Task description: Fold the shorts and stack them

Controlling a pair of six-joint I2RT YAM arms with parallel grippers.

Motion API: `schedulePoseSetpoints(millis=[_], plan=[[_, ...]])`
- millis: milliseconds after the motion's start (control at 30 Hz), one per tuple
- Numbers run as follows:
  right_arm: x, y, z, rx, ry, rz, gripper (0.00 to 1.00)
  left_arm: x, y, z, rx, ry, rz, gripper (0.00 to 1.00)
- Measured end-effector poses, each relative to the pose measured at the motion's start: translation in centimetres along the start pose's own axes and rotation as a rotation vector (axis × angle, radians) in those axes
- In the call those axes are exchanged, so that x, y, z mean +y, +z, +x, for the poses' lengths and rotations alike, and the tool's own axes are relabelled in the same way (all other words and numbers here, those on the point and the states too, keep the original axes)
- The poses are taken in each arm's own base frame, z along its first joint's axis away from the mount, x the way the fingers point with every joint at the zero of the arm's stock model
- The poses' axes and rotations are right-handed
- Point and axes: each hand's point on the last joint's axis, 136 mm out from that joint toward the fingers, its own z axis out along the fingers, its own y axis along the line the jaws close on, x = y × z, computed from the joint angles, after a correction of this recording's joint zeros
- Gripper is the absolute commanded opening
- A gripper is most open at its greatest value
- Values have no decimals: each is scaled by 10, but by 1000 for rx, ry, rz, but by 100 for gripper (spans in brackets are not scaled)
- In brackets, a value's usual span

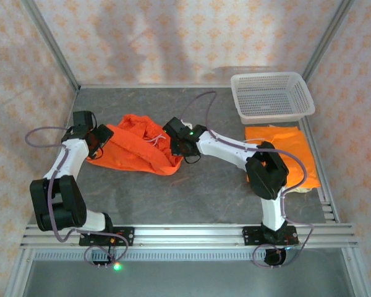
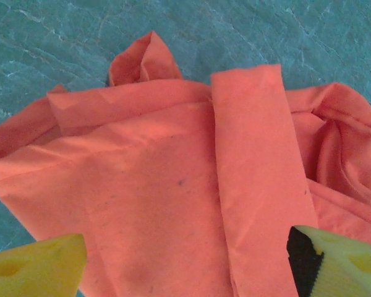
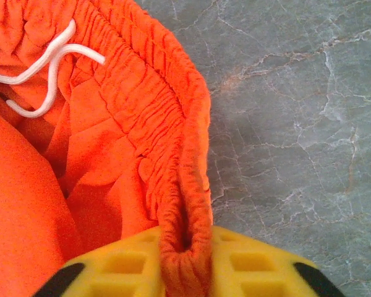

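Crumpled orange shorts point(image 1: 139, 151) lie mid-table point(image 1: 191, 198), between both grippers. Right gripper point(image 3: 185, 257) clamped on elastic waistband point(image 3: 154, 111); white drawstring point(image 3: 46, 68) close by. Left gripper point(image 2: 185, 266) spread wide over opposite side, gripping nothing. Folded orange shorts point(image 1: 278, 154) at right, partly covered by right arm point(image 1: 235, 148). Basket point(image 1: 272, 96) just behind them.

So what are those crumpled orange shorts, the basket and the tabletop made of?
The crumpled orange shorts look like thin woven cloth, matte, creasing softly; the waistband is gathered, likely elastic, with a white cord. The basket seems white plastic, moulded mesh. The tabletop looks like grey veined stone, perhaps only a printed surface.
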Motion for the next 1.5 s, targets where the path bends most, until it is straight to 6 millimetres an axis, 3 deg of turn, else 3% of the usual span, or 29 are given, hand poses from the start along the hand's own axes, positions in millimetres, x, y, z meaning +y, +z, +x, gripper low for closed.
schedulePoseSetpoints(millis=[167, 300, 467, 733, 967, 1000, 1233, 1433, 1500], plan=[[0, 0, 0, 0, 6, -2, 8, -13, 13, -20, -10, -18, -9, 77], [1, 2, 2, 6, 13, -9, 7, -22, 35, -32, 9, -22, -30, 73], [1, 4, 4, 12, 16, -15, 6, -24, 60, -32, 51, -23, -52, 68], [3, 4, 4, 12, 18, -22, 5, -30, 82, -29, 95, -32, -41, 40], [-3, 7, 5, 18, 28, -15, 4, -39, 83, -36, 88, -26, -20, 4], [-5, 8, 5, 21, 34, -11, 3, -40, 83, -38, 86, -25, -16, 0], [-29, 3, -14, 7, 97, -5, 0, -58, 69, -55, 59, -14, 13, 0], [-47, -28, -68, -79, 190, -45, 0, -106, 20, -103, -36, 15, 112, 0], [-47, -45, -105, -133, 227, -73, 0, -130, -9, -126, -92, 19, 167, 0]])
